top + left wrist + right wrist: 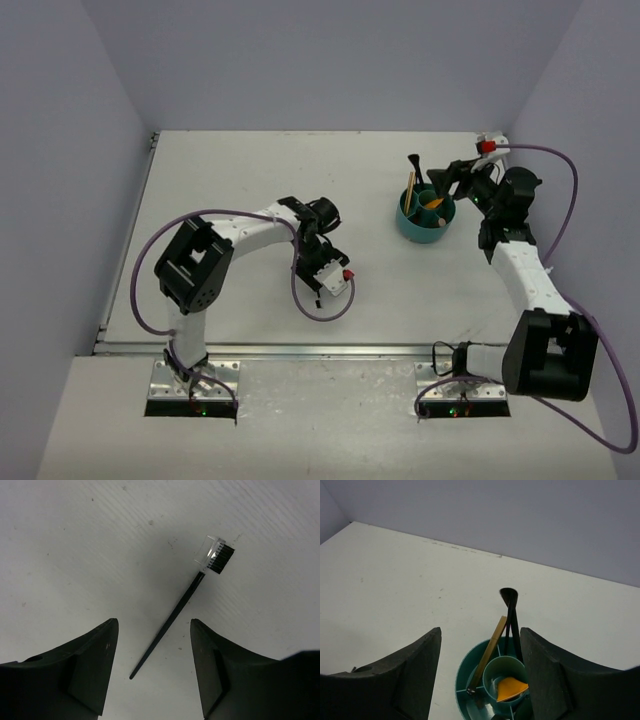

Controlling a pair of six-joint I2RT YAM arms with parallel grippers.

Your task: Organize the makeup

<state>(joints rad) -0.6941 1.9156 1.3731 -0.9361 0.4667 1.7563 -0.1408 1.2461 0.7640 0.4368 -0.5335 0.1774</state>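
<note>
One orange wedge (511, 688) lies inside teal container (462, 678).

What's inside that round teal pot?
The round teal pot holds an orange wedge in its centre cup, with a wooden stick and a thin black brush in the outer sections. The right pincer covers part of the pot.

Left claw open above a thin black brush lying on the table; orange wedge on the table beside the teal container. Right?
Not quite. The orange wedge is inside the teal container, in its centre cup; the right wrist view shows it. The rest holds: left claw open above the thin black brush lying on the table.
</note>
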